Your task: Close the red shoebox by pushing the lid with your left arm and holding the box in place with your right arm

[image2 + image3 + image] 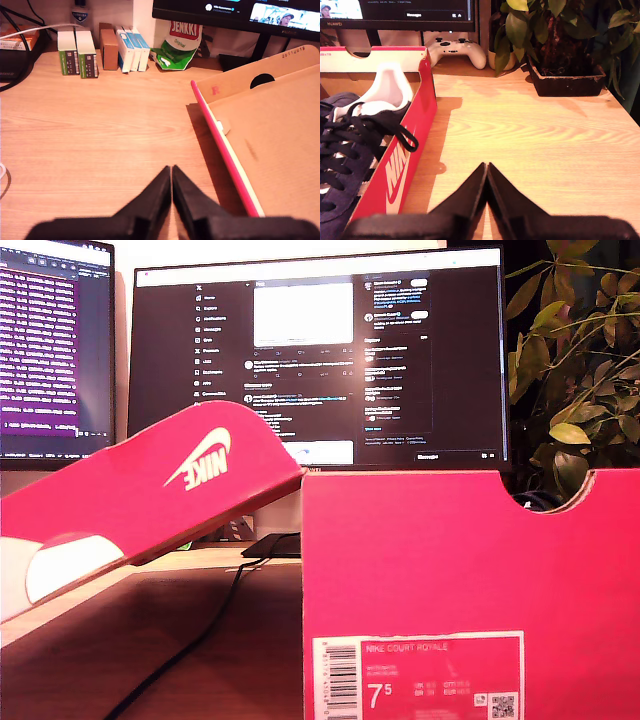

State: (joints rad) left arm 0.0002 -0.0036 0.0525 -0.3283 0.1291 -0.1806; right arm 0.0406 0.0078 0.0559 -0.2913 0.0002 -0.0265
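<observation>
The red shoebox (470,580) fills the exterior view's right, its labelled end wall facing the camera. Its lid (150,505) stands open, slanting up from the exterior view's left toward the box's top corner, logo side showing. Behind them are two lit monitors (320,355), and a plant (580,370) stands at the exterior view's right.

In my first wrist view the lid's bare cardboard underside (270,145) lies open beside the desk (100,135), its red edge running close past my first gripper (171,172). That claw is clenched, tips meeting, nothing between them, and it touches neither lid nor desk as far as I can see. A row of small cartons (100,50) and a green pouch (177,45) sit at the back of the desk.

In my second wrist view the box's red side wall (402,165) runs beside my second gripper (486,167), near but apart. This claw is also clenched on nothing, hanging over bare wood. Dark laced shoes (350,145) lie inside the box. Farther back are a white game controller (455,50) and the plant's dark planter (567,80).
</observation>
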